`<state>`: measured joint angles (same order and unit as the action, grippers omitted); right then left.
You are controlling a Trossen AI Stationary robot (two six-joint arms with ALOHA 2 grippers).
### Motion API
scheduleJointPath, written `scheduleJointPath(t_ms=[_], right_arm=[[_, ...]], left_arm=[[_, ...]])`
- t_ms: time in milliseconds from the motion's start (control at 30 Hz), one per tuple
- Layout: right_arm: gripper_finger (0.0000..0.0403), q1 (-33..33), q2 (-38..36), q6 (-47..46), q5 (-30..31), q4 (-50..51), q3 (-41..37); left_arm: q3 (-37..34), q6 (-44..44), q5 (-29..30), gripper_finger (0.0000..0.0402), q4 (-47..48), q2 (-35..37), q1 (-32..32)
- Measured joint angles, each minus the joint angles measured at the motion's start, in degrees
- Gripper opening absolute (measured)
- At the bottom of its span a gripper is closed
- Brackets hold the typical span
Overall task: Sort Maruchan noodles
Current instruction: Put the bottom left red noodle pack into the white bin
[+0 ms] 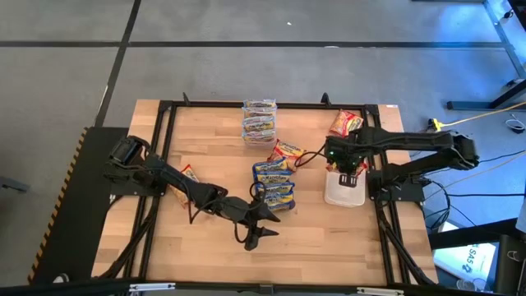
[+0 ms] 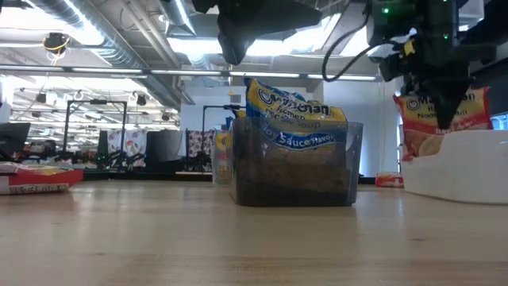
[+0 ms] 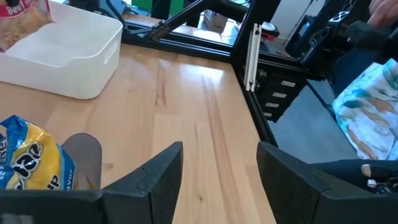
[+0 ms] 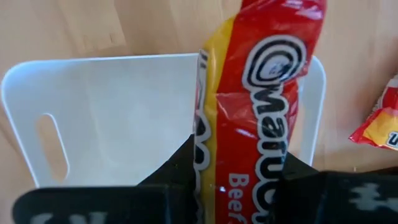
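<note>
My right gripper (image 1: 350, 167) hangs over the white tray (image 1: 343, 196) at the table's right, shut on a red Maruchan noodles packet (image 4: 261, 93). Blue packets (image 1: 274, 182) stand in a clear tub (image 2: 353, 171) at mid-table. My left gripper (image 1: 267, 224) hovers open just near of the tub, holding nothing. Yellow-brown packets (image 1: 259, 120) stand in a row in another clear tub at the far edge. More packets lie flat on the table: a red one (image 1: 347, 122) at the far right, one (image 1: 287, 152) beside the tub and one (image 1: 190, 173) at the left. My right gripper pinches the red packet between its two fingers at its upper end (image 4: 245, 180). The fingers come from above, pointing down. The packet hangs upright below them (image 2: 438, 119), its lower end behind the tray's wall (image 2: 460, 171), so whether it touches the tray floor cannot be told.
Black frame rails (image 1: 271, 105) run around the tabletop. Bare wood lies near of the tub and at the table's left (image 1: 205, 247). Another packet's corner (image 4: 379, 124) lies on the table beside the tray. A person's sleeve (image 3: 370, 106) shows beyond the table's right edge.
</note>
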<state>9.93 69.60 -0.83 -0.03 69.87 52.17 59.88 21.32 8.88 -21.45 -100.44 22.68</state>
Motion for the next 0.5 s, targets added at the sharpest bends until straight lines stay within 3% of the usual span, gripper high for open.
scheduleJointPath(t_ms=[267, 500], right_arm=[[0.0083, -0.09, 0.0, 0.2, -0.35, -0.89, -2.06], [0.0083, -0.2, -0.89, -1.76, -1.62, 3.63, 5.87]], left_arm=[[0.0, 0.0, 0.0, 0.0199, 0.0, -0.02, 0.0], [0.0, 0.01, 0.0, 0.0199, -0.02, -0.02, 0.0]])
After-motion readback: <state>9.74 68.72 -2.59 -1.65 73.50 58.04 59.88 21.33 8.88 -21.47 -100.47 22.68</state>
